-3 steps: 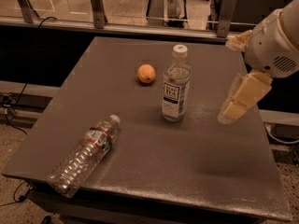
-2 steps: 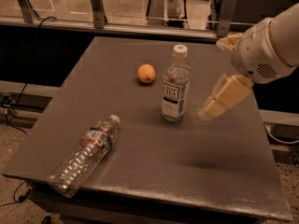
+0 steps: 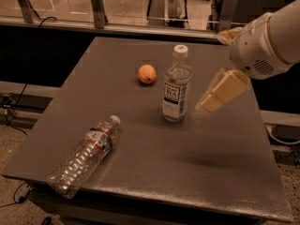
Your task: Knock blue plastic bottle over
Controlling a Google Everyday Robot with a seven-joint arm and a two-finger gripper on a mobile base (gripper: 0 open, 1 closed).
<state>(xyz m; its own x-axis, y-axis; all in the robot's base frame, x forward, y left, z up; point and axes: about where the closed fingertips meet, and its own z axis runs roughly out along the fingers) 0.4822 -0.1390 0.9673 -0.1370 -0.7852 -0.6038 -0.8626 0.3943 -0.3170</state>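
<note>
The blue plastic bottle (image 3: 176,86) stands upright near the middle of the dark table (image 3: 154,172). It has a white cap and a label reading "TEA". My gripper (image 3: 212,99) hangs from the white arm at the right, just to the right of the bottle at about label height, a small gap away from it.
A ribbed clear bottle with a red-and-white label (image 3: 85,156) lies on its side near the front left edge. An orange (image 3: 146,73) sits behind and left of the standing bottle. A railing and window run along the back.
My gripper has moved left toward the standing bottle, closing most of the gap. The bottle, the orange and the lying bottle have not moved.
</note>
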